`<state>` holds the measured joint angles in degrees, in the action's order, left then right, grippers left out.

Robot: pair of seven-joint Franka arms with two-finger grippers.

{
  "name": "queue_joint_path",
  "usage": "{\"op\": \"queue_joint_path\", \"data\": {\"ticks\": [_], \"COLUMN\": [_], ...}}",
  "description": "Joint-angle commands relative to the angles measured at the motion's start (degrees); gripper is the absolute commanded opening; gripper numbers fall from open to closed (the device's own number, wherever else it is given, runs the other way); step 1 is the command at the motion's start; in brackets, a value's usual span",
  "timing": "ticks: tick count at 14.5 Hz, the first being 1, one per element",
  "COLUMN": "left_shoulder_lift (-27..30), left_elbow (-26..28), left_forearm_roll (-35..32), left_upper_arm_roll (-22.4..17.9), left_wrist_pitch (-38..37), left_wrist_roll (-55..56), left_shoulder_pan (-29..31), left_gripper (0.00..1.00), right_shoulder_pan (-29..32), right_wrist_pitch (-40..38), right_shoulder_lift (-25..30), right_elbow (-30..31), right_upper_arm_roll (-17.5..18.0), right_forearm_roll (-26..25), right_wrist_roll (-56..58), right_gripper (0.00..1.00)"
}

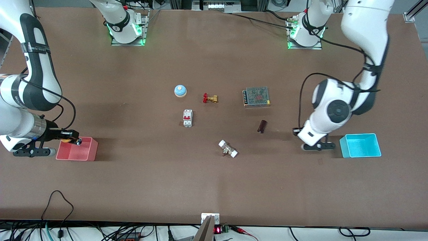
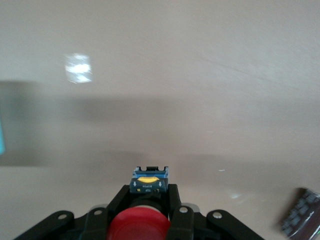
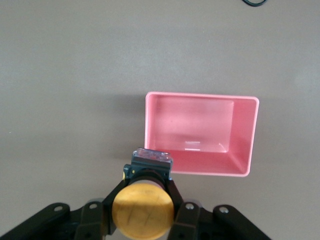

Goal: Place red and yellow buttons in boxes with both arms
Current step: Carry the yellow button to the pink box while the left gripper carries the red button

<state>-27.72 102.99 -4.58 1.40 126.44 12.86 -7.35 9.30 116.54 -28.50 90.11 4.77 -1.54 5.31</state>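
Right gripper (image 3: 145,187), clamped on the yellow button (image 3: 143,210), hovered at the pink box (image 3: 240,117) rim for dropping; left gripper (image 2: 150,195) gripped the red button (image 2: 137,226) beside the cyan box (image 1: 361,146).

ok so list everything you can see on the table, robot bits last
yellow button: 1, orange-yellow cap, held by the right claw
red button: 1, red cap, held by the left claw
pink box: 1, right arm's end
cyan box: 1, left arm's end
bell: 1, blue dome, mid-table
brass valve: 1, red handle, beside the bell
right claw: 1, black, over the pink box's edge
left claw: 1, black, beside the cyan box
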Motion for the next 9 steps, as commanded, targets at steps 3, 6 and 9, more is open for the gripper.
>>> {"op": "queue_joint_path", "data": {"ticks": [3,6,9], "left_shoulder_lift": [-1.02,-2.43,-4.97], "left_elbow": [-10.08,-13.95,-14.31], "left_forearm_roll": [-1.13,-1.13,-0.78], "left_upper_arm_roll": [0.27,0.27,0.27], "left_wrist_pitch": [-6.99,-7.00,-6.30], "left_wrist_roll": [-19.15,-23.50,-23.06], "left_shoulder_pan": [11.37,17.18,19.38], "left_gripper": [0.14,0.14,0.14], "right_shoulder_pan": [1.15,3.08,3.79], "right_wrist_pitch": [3.24,5.19,7.29], "right_shoulder_lift": [-2.08,-3.49,-5.07], "right_elbow": [-1.43,-1.43,-1.43], "right_upper_arm_roll": [0.33,0.33,0.33], "right_forearm_roll": [-2.05,-2.50,-2.06], "right_wrist_roll": [2.34,2.25,2.08], "right_gripper": [0.24,0.24,0.24]}}
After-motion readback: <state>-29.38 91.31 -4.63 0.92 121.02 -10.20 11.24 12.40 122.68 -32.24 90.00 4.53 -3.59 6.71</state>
